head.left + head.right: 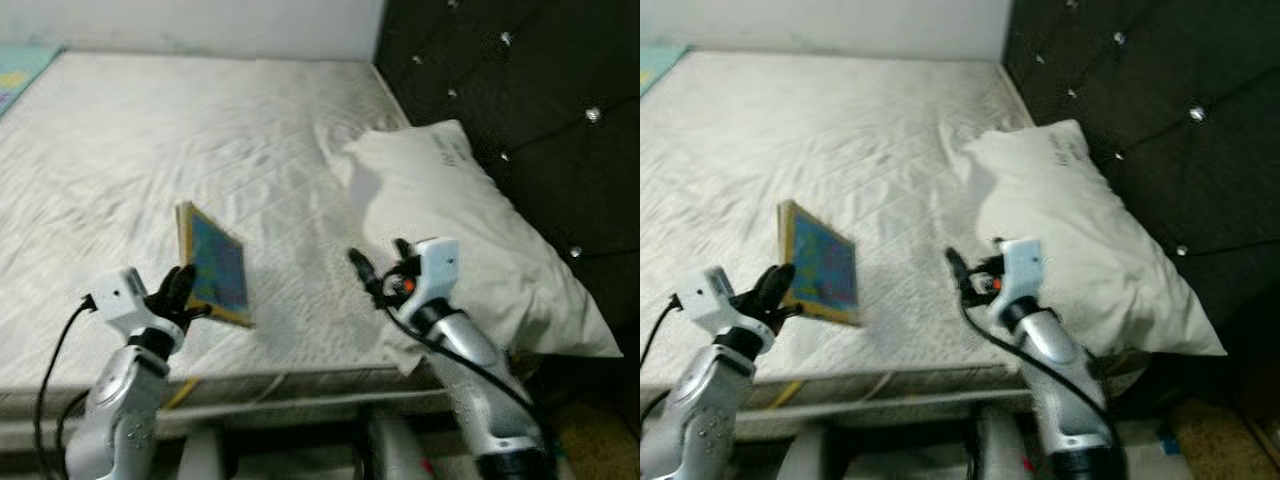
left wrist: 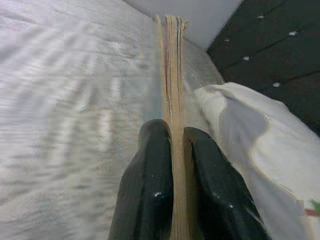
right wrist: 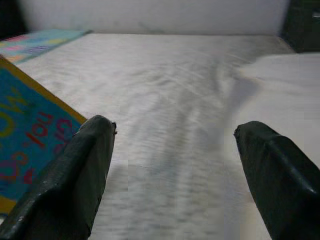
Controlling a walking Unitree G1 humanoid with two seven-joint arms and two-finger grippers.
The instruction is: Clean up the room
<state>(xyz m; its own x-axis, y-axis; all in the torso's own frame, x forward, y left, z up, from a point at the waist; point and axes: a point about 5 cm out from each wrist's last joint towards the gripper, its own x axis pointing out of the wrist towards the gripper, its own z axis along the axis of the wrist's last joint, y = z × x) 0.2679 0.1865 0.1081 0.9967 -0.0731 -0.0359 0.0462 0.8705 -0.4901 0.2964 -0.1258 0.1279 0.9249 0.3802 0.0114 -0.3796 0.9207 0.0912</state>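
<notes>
A book [image 1: 215,266] stands on edge over the near part of the mattress [image 1: 180,150] (left of centre). A pillow [image 1: 470,230] lies to its right on the mattress, against the headboard [image 1: 530,110] along the right side.

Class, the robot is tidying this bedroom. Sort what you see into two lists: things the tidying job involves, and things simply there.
Job in hand:
- book, held upright
- left gripper, jaws clamped on it
- right gripper, jaws apart

Just there:
- pillow
- mattress
- dark headboard

White quilted mattress [image 1: 200,150], black tufted headboard [image 1: 540,110], pale wall [image 1: 200,25].
</notes>
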